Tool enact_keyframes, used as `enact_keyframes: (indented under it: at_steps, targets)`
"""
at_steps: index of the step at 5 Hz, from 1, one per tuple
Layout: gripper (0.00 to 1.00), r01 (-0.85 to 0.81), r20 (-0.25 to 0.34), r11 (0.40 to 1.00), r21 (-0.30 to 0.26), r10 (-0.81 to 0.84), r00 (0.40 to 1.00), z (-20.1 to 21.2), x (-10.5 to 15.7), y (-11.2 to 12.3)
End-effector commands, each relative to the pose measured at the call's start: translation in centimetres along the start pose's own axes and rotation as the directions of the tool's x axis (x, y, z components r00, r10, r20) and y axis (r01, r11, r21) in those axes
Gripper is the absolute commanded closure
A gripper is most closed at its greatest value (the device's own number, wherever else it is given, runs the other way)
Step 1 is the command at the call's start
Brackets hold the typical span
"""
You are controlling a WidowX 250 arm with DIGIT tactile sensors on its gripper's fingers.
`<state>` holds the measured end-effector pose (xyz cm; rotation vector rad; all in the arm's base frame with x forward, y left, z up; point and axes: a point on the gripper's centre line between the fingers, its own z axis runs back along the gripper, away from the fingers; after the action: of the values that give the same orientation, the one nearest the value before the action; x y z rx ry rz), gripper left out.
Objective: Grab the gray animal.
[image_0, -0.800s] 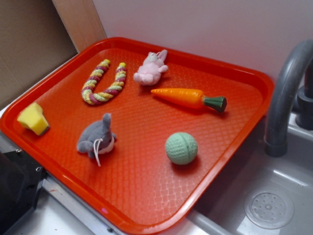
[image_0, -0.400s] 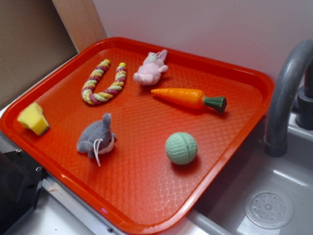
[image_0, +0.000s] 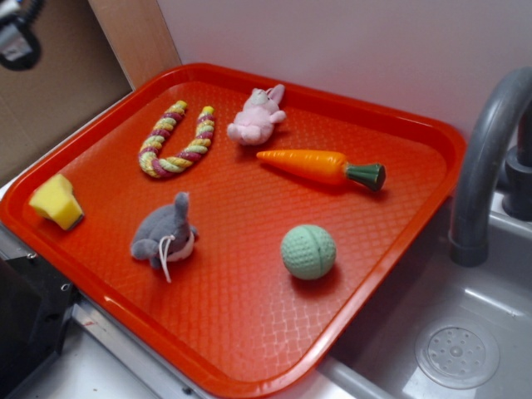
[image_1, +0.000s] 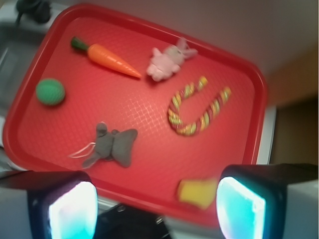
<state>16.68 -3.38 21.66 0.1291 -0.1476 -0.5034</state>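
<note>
The gray animal point(image_0: 164, 233) is a small plush mouse with an upright ear and a white string. It lies on the red tray point(image_0: 249, 332) toward the front left. In the wrist view the gray animal point(image_1: 115, 146) shows from above, well below and ahead of my gripper point(image_1: 157, 211). The gripper is open, its two glowing pads point(image_1: 74, 211) wide apart with nothing between them. In the exterior view only a dark bit of the arm point(image_0: 18, 37) shows at the top left corner, high above the tray's left side.
On the tray lie a pink plush bunny point(image_0: 258, 116), a carrot point(image_0: 320, 166), a green ball point(image_0: 307, 251), a striped rope toy point(image_0: 176, 141) and a yellow sponge piece point(image_0: 56, 201). A sink with a gray faucet point(image_0: 482, 166) stands to the right. A dark box point(image_0: 25, 332) sits front left.
Part of the arm has come into the exterior view at the top left corner. The toys have not moved.
</note>
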Motion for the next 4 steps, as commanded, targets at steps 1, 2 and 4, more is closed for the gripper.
enact_keyframes:
  at_steps: [1, 2, 4]
  targets:
    - [0.0, 0.513, -0.029, 0.858, -0.026, -0.514, 0.858, -4.7, 2.4, -2.8]
    - [0.0, 0.703, 0.029, 0.703, -0.111, -0.705, 0.709, -7.4, 1.7, -4.2]
    - [0.0, 0.889, 0.147, 0.399, -0.225, -0.888, 0.436, -12.7, 0.1, -7.5]
